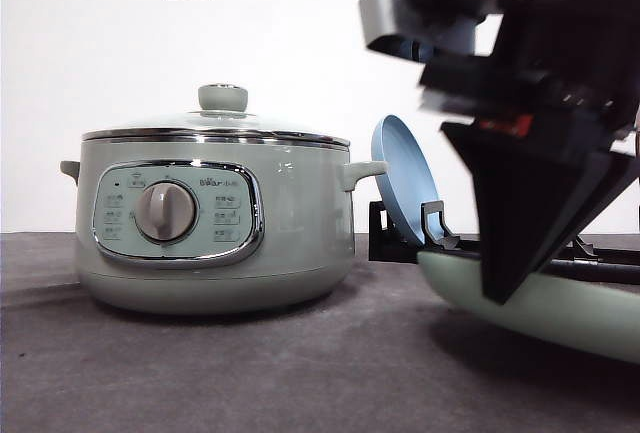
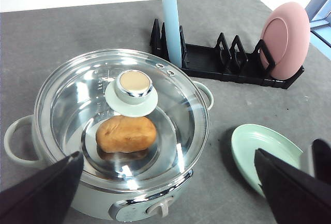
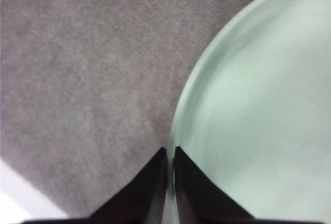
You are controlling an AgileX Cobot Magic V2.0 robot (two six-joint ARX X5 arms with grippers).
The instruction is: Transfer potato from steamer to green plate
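Note:
The potato (image 2: 125, 133) lies inside the steamer (image 1: 210, 228), seen through its closed glass lid (image 2: 77, 94) with the green knob (image 2: 133, 85). My left gripper (image 2: 166, 153) hangs open above the steamer (image 2: 196, 146), its fingers spread wide on either side of the lid. The green plate (image 1: 560, 318) sits low to the right of the pot, and its near rim looks raised. My right gripper (image 1: 497, 298) is at that rim. In the right wrist view its fingers (image 3: 169, 149) are pinched together on the edge of the green plate (image 3: 258, 105).
A black dish rack (image 2: 217, 61) stands behind the pot and holds an upright blue plate (image 2: 171, 22) and a pink plate (image 2: 287, 40). The grey mat (image 1: 250, 373) lies open in front of the pot. A white wall closes the back.

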